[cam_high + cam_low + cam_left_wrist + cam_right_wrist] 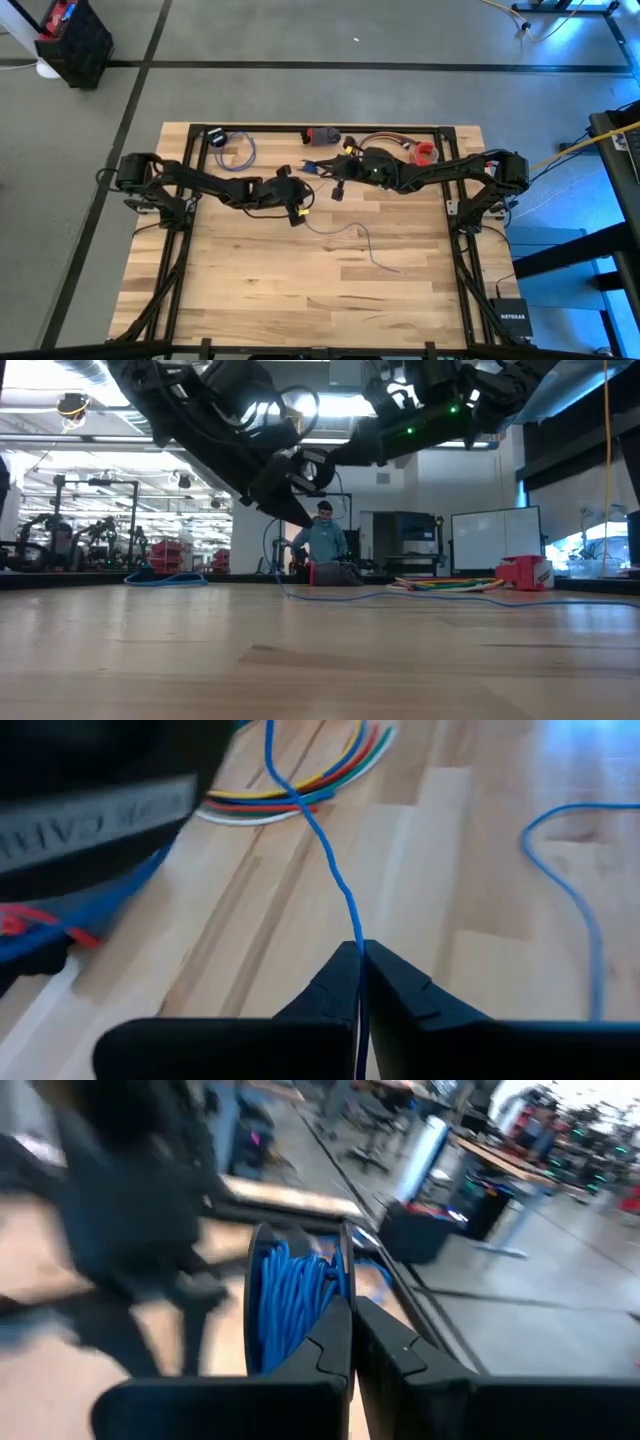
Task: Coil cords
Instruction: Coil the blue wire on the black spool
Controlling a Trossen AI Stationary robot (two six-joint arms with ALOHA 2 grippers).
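A thin blue-grey wire [362, 236] lies loose and squiggly on the wooden table; its free end [398, 269] rests on the wood. My left gripper [297, 212] is above the table's middle, shut on this wire [340, 890]. My right gripper [330, 178] is just beyond it toward the far edge, shut at a small coil of blue wire loops [290, 1295], which also shows in the high view [309, 168]. In the low view the wire [272, 555] hangs from the grippers down to the table. The coil is wound between two black discs. My left gripper pinches a single strand of the wire [357, 948] between its two fingertips. The strand runs on straight from the tips toward the coil, clear of the table. My right gripper is shut on the rim of one black disc, beside the coil's loops [318, 1315]. The loops stand up beside and beyond its fingertips, lifted clear of the table.
At the far edge lie a bundle of coloured cords [385, 141], a red object [425, 152], a grey and red object [321, 135], and a blue cord loop [244, 152] with a black block [217, 138]. The near half of the table holds only the loose wire. A person [324, 540] is beyond the table.
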